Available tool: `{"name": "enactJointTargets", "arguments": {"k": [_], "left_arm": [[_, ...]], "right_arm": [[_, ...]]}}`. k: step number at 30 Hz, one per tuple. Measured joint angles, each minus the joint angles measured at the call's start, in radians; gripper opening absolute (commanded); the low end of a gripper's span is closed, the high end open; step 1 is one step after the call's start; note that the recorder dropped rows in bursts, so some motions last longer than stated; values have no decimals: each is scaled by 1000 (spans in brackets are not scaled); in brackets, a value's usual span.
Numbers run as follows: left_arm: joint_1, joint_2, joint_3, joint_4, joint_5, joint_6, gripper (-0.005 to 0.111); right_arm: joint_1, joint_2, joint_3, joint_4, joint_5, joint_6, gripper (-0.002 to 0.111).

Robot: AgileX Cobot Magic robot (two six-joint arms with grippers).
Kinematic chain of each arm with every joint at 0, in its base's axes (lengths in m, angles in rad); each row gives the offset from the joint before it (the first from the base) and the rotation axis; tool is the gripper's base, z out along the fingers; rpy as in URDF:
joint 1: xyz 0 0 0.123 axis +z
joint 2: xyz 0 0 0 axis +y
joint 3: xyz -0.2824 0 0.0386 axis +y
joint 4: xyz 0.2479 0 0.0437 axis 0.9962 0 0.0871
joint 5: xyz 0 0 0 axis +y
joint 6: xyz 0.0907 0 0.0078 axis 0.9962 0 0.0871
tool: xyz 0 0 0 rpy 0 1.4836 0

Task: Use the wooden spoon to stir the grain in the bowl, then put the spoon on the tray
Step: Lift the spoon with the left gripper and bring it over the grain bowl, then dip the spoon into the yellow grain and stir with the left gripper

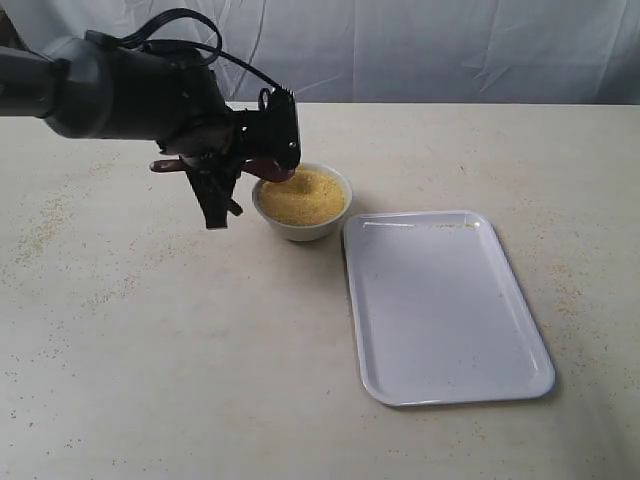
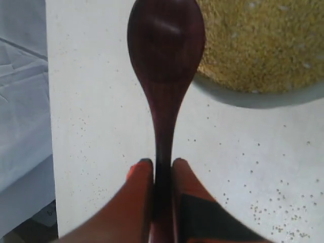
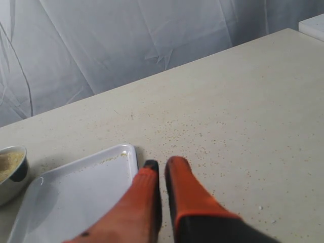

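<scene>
My left gripper (image 1: pixel 208 165) (image 2: pixel 163 164) is shut on the slim handle of the dark reddish-brown wooden spoon (image 1: pixel 268 170) (image 2: pixel 166 45). The spoon lies about level, its round head over the left rim of the small cream-white bowl (image 1: pixel 300 222) (image 2: pixel 253 97). Yellow grain (image 1: pixel 303 197) (image 2: pixel 263 45) is heaped in that bowl. The large white tray (image 1: pixel 450 300) (image 3: pixel 76 197) lies empty just right of the bowl. My right gripper (image 3: pixel 162 164) is shut on nothing, hovering well back from the tray's far corner, on the near side; the exterior view does not show it. The right wrist view catches the bowl (image 3: pixel 12 177) at its edge.
Loose grains are scattered over the beige table (image 1: pixel 150 350) on both sides and near the tray's corner (image 3: pixel 202 136). A white cloth backdrop (image 1: pixel 450 50) hangs behind the table's far edge.
</scene>
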State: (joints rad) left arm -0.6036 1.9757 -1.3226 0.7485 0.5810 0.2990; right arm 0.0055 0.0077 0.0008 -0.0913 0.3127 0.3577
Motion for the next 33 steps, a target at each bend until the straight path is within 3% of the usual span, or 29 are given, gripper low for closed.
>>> {"name": "enactJointTargets", "arguments": {"k": [17,33], "left_arm": [[-134,94,-66,96,118,77,0],[-189,83,-70,166,243,81,0]], "right_arm": [[0,-2,0,0,0,0,9],[0,-2,0,0,0,0,9]]}}
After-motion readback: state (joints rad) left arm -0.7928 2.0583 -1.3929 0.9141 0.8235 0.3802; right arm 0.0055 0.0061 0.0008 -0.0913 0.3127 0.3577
